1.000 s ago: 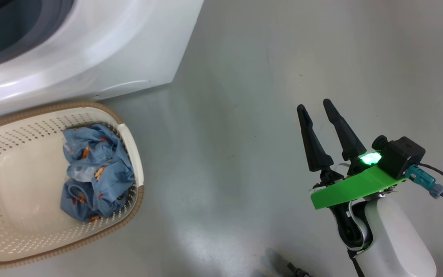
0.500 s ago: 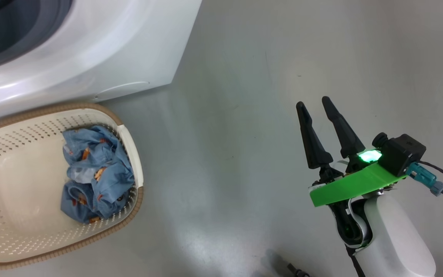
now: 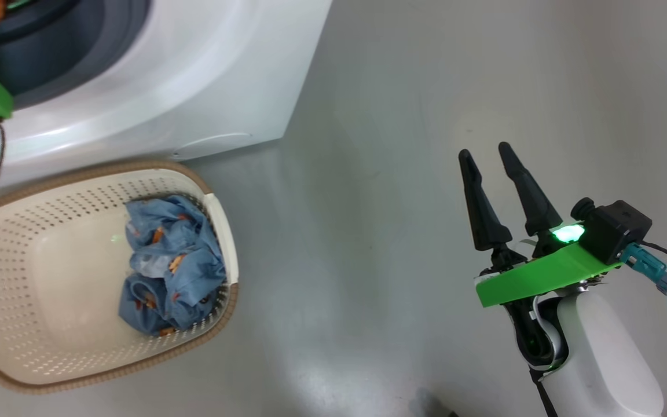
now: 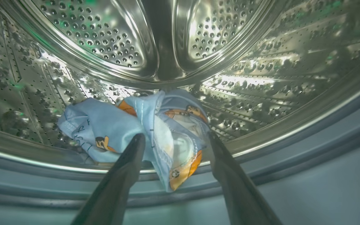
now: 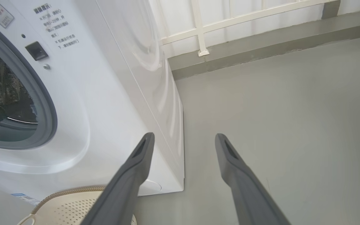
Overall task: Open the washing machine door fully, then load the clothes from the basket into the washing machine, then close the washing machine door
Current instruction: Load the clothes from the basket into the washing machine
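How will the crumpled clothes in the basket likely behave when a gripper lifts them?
The clothes lie crumpled and folded, so they are probably floppy and would drape from a pinch. The fabric looks thin, so likely light. Bunched against the basket wall, pieces may lift together.

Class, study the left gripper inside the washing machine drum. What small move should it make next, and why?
Probably draw the left gripper straight back out of the drum. Its fingers stand wide apart around a blue garment resting at the drum's front, apparently ungripped, and more clothes wait in the basket.
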Available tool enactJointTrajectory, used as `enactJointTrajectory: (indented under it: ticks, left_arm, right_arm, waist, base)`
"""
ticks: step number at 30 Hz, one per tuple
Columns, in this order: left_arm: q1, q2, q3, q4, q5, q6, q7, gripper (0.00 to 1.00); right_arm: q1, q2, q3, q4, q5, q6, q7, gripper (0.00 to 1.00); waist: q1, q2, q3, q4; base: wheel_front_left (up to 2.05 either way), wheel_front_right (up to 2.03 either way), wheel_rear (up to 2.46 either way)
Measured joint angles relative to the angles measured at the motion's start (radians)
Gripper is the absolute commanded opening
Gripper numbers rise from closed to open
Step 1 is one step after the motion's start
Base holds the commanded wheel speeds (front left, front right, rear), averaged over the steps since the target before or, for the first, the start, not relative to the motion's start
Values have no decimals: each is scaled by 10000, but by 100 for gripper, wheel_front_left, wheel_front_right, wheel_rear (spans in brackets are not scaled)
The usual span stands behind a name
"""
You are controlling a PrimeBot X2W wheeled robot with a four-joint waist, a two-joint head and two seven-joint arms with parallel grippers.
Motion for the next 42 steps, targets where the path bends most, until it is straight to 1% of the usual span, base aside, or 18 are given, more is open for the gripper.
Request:
enactJointTrajectory:
  ticks: [4,8,13,17,18,30,31,38,42]
  left_arm:
    - [994,-178,370,-1590,-353,0,-71,100]
    - [2338,-303,867,-3112,-395,0,-73,100]
    - [4141,-646,1352,-4635,-59,0,-71,100]
    - [5375,-876,1756,-5657,280,0,-71,100]
    - [5932,-974,1983,-6096,387,0,-73,100]
    - [8912,-1599,2623,-8061,976,0,-71,100]
    - [8912,-1599,2623,-8061,976,0,-71,100]
    - [10380,-1962,2922,-8677,1112,0,-71,100]
    - [11059,-2036,2949,-8863,1114,0,-71,100]
  right_arm:
    - [28,0,-146,25,-171,0,0,100]
    - [53,-2,-313,90,-314,0,0,100]
    - [453,0,-412,215,-665,0,0,100]
    - [655,-48,-571,255,-698,-2,0,100]
    - [727,-119,-675,253,-698,0,0,100]
    - [1539,-550,-865,407,-696,0,0,100]
    - [1539,-550,-865,407,-696,0,0,100]
    - [2156,-876,-859,571,-677,0,0,100]
    - [2557,-1062,-874,621,-650,0,0,100]
  waist:
    - [0,0,-194,207]
    - [0,0,-472,373]
    - [0,0,-903,575]
    - [0,0,-1243,757]
    - [0,0,-1402,857]
    - [0,0,-2392,1422]
    - [0,0,-2392,1422]
    - [0,0,-3240,1639]
    - [0,0,-3761,1756]
  base:
    - [0,0,0]
    - [0,0,0]
    - [0,0,0]
    - [0,0,0]
    - [0,0,0]
    - [0,0,0]
    - [0,0,0]
    - [0,0,0]
    - [0,0,0]
